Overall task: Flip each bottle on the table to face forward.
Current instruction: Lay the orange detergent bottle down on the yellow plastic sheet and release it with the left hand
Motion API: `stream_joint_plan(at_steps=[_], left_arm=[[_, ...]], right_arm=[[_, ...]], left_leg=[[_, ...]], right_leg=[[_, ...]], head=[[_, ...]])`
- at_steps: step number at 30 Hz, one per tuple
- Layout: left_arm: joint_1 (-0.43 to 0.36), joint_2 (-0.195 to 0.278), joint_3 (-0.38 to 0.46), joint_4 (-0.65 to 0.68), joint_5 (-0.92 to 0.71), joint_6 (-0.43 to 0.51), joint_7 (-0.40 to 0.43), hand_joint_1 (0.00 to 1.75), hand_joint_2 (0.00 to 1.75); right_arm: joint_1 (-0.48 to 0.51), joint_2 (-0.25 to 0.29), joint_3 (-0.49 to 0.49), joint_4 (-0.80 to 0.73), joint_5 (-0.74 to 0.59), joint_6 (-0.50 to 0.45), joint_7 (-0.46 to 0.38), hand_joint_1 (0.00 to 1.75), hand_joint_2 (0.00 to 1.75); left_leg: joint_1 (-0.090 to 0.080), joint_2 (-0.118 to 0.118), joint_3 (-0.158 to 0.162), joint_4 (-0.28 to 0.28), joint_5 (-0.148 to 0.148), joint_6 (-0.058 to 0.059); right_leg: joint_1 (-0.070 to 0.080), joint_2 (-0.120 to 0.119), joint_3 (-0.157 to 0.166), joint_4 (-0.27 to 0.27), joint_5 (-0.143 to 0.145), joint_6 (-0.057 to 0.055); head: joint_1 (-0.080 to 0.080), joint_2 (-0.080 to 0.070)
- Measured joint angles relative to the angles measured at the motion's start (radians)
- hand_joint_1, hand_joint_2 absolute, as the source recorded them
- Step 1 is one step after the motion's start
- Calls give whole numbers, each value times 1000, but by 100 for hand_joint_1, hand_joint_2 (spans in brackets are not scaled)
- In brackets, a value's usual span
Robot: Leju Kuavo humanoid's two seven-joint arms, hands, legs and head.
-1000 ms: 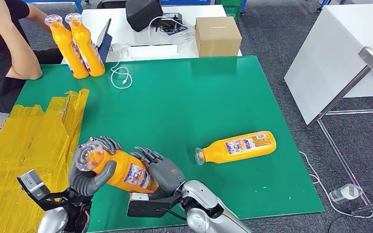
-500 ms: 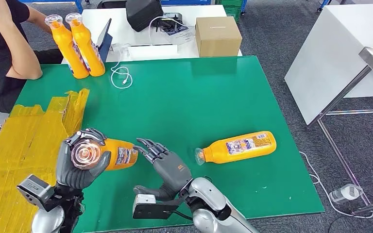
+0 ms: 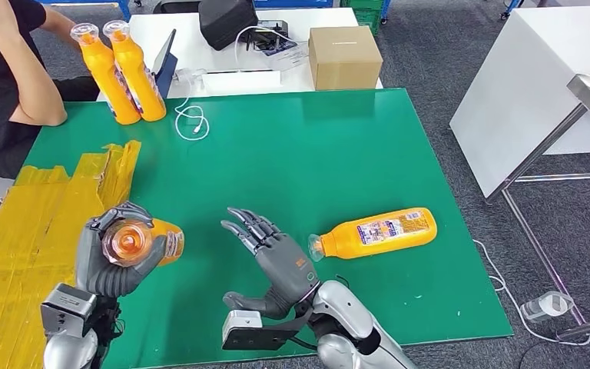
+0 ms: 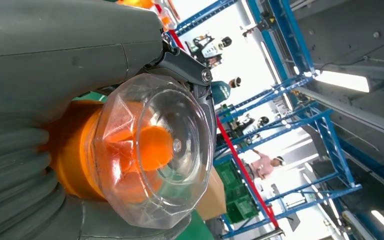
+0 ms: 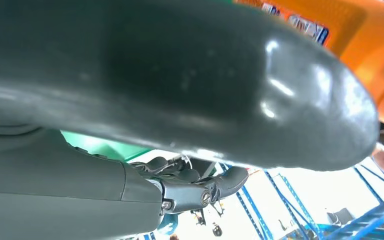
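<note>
You have the green surface (image 3: 299, 154) spread across most of the head view, with a patch of yellow tape sheeting (image 3: 38, 231) covering its left part. Beyond its far edge stands a white table (image 3: 200, 46) carrying a cardboard box (image 3: 344, 55) and a black bag (image 3: 227, 21). A person in a black top (image 3: 4, 84) sits at the far left corner, one arm resting on the green.

Your left robot hand (image 3: 111, 257) has its fingers wrapped around the neck end of an orange bottle (image 3: 142, 242), held off the surface near the tape's edge with its clear cap pointing up toward the head camera. In the left wrist view you see the same clear faceted cap (image 4: 150, 150) close up, with the thumb and fingers closed around the orange shoulder behind it.

Your right robot hand (image 3: 276, 257) holds nothing: its palm is raised, the fingers spread apart and pointing away from the robot, with a gap between it and the held bottle.

A second orange bottle (image 3: 376, 232) lies on its side just right of that hand, cap toward the hand, label up. Two more orange bottles (image 3: 123, 73) stand upright together at the far left edge, beside a white cable (image 3: 190, 119).
</note>
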Motion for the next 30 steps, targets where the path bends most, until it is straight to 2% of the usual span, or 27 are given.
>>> stream_joint_plan(at_steps=[5, 11, 15, 20, 23, 30], left_arm=[[3, 2, 8, -1, -91, 79, -11, 175, 175], [15, 29, 8, -2, -387, 317, -6, 175, 175], [38, 55, -9, 18, -575, 468, 24, 175, 175], [46, 89, -45, 76, -735, 571, 102, 175, 175], [41, 112, -67, 138, -767, 572, 134, 175, 175], [11, 152, -110, 285, -778, 452, 170, 175, 175]], right_arm=[[4, -8, -3, -19, 1, -2, -1, 0, 0], [11, -24, -8, -53, -1, -8, -8, 0, 0], [11, -39, -10, -66, -20, -7, -15, 0, 0], [8, -52, -10, -68, -35, -4, -23, 0, 0], [-1, -58, -10, -68, -45, 1, -24, 0, 0], [-17, -63, -8, -66, -55, 14, -25, 0, 0]], left_leg=[[0, 0, 0, 0, 0, 0], [0, 0, 0, 0, 0, 0], [0, 0, 0, 0, 0, 0], [0, 0, 0, 0, 0, 0], [0, 0, 0, 0, 0, 0], [0, 0, 0, 0, 0, 0]], right_leg=[[0, 0, 0, 0, 0, 0], [0, 0, 0, 0, 0, 0], [0, 0, 0, 0, 0, 0], [0, 0, 0, 0, 0, 0], [0, 0, 0, 0, 0, 0], [0, 0, 0, 0, 0, 0]], head=[[0, 0], [0, 0], [0, 0], [0, 0], [0, 0], [0, 0]])
